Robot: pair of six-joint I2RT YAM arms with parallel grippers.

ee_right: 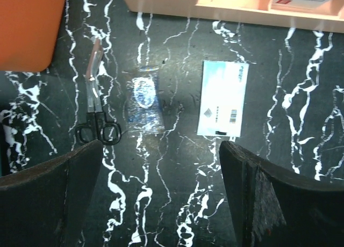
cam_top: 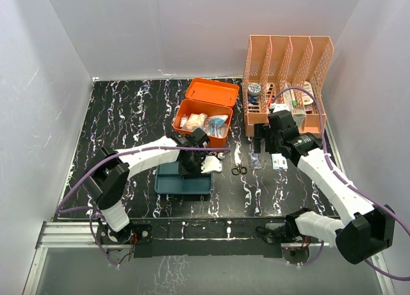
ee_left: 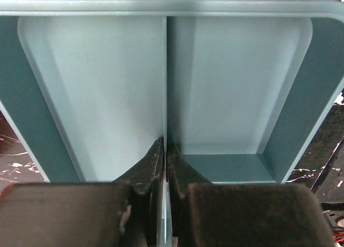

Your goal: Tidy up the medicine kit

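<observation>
Pinch point: left gripper clamps the thin centre divider of the teal plastic inner tray, likely light, stiff, slick and best held there, the open orange plastic medicine kit lying just beyond its fingertips, while right gripper hovers spread wide.

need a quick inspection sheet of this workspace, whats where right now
surface: black white-veined table, no spill seen
job's things: orange medicine kit open, packets inside; its teal tray out of the box, in front of it
clutter: scissors, clear packet and white sachet loose on the table; peach file organizer holding supplies
grippers: left gripper shut on the tray's divider; right gripper open above the loose items, holding nothing
cables: purple cables run along both arms
surroundings: white walls on three sides
</observation>
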